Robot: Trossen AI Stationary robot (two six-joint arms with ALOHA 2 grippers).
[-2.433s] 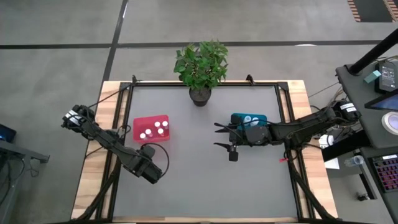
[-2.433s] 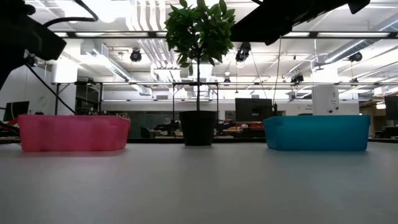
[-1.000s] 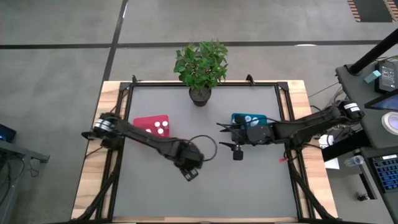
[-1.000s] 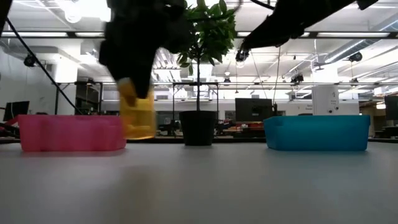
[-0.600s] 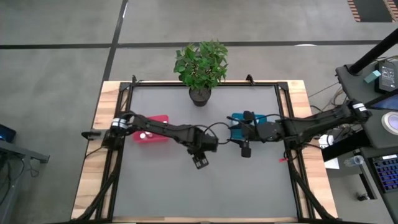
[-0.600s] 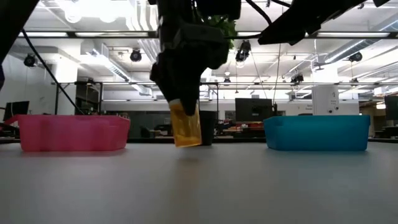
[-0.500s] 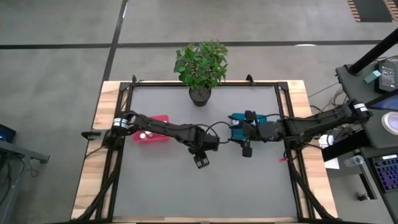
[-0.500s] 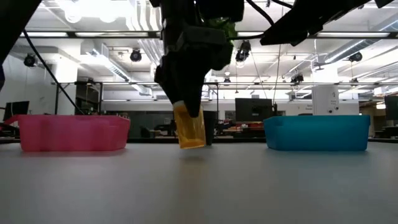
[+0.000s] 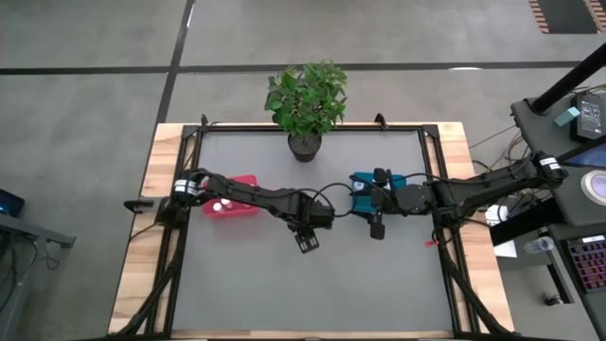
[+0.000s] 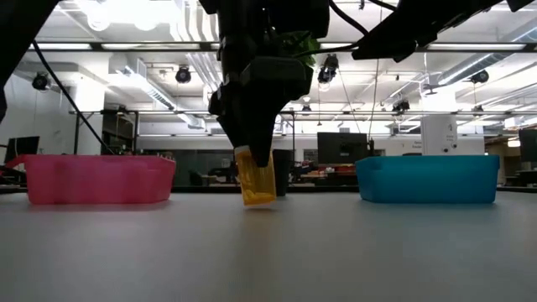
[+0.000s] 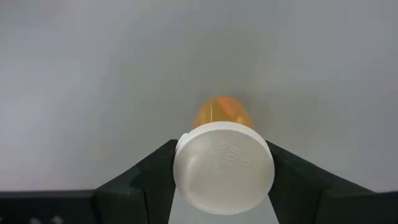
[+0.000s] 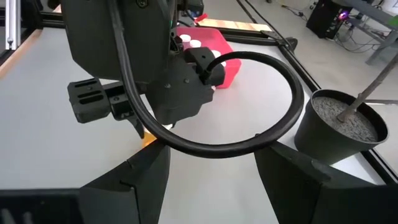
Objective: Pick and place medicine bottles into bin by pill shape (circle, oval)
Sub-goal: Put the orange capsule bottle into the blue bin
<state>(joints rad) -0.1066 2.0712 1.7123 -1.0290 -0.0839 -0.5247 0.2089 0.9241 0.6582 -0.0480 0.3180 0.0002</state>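
Observation:
My left gripper (image 9: 308, 242) is over the middle of the table, shut on an orange medicine bottle (image 10: 257, 186) with a white cap (image 11: 224, 175). The bottle's base is at or just above the table; I cannot tell which. My right gripper (image 9: 377, 227) is open and empty at the near side of the teal bin (image 9: 379, 184). The red bin (image 9: 230, 194) sits to the left, partly under my left arm, with white-capped bottles (image 9: 220, 204) inside it. My left gripper pinches the bottle's white cap (image 11: 186, 168) between its two fingers (image 11: 152, 177), one on each side. The fingers come from above, pointing down. The orange body (image 10: 258, 189) hangs below them, cap up, slightly tilted.
A black pot with a green plant (image 9: 305, 142) stands at the middle of the far edge, between the two bins in the low view (image 10: 267, 172). The left arm's cable loops close in front of my right gripper (image 12: 273, 124). The table's near half is bare grey surface.
My left gripper has carried the orange bottle from the table's left part toward the middle, close to the table. The bottle stays cap up. My right gripper has shifted a little toward the right edge.

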